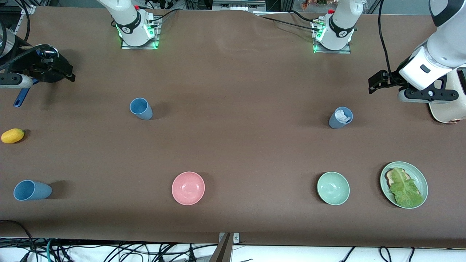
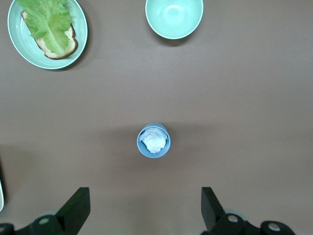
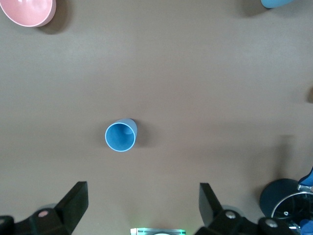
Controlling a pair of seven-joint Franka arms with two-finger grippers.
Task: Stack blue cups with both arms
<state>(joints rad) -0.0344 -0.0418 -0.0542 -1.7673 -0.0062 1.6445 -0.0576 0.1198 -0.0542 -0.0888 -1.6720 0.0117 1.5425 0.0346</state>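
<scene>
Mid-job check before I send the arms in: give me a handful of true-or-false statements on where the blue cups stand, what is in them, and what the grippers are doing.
1. Three blue cups are on the table. True: the empty cup, the stuffed cup and the corner cup.
2. All three cups are empty. False: the stuffed cup holds something white and crumpled.
3. Two cups are already stacked. False: all three stand apart.
4. The left gripper is open, holding nothing. True.
5. The right gripper grips a cup. False: it is open and empty.
6. The pink bowl is nearer the front camera than the empty cup. True.
</scene>
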